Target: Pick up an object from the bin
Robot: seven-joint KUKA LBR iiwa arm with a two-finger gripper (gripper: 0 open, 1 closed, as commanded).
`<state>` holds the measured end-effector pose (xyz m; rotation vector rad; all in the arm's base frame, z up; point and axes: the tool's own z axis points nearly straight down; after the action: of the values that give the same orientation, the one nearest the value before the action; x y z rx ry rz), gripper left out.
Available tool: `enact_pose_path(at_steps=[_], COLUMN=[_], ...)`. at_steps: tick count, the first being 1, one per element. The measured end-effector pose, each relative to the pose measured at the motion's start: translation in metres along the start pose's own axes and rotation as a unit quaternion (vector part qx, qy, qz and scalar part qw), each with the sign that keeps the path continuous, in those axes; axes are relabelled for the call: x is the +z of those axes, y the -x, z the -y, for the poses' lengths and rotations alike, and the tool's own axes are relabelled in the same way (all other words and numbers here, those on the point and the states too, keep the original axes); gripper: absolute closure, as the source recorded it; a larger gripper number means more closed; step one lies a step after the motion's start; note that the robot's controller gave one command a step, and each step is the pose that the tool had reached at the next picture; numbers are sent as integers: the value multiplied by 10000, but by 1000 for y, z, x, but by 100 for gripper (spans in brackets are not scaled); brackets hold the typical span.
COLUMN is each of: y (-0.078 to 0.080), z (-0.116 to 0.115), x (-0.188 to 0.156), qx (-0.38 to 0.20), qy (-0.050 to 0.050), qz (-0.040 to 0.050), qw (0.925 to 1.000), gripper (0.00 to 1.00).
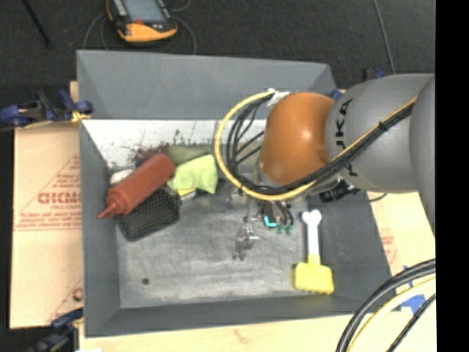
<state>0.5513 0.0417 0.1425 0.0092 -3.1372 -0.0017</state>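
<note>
Yellow scraper (313, 255), 3 o'clock of my pincer (245, 242) (spread or pressed, cannot tell), seems light, stiff: grip its white handle (312, 235).

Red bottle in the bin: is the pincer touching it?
No, the red bottle lies at the left of the bin, apart from the pincer, which hangs over bare floor near the middle.

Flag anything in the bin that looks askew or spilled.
The red bottle lies on its side across a black mesh basket at the left. Behind it, dark specks dot the bin wall, like a spill. Nothing else stands out.
</note>
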Motion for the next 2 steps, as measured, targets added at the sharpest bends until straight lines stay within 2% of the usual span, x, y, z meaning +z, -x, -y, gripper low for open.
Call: enact_pose_path(at_steps=[1, 2], y=[2, 43], z=[0, -3], x=[-4, 10], qx=[4, -232], qy=[2, -11], qz=[38, 55], qw=[10000, 9997], gripper=[0, 0])
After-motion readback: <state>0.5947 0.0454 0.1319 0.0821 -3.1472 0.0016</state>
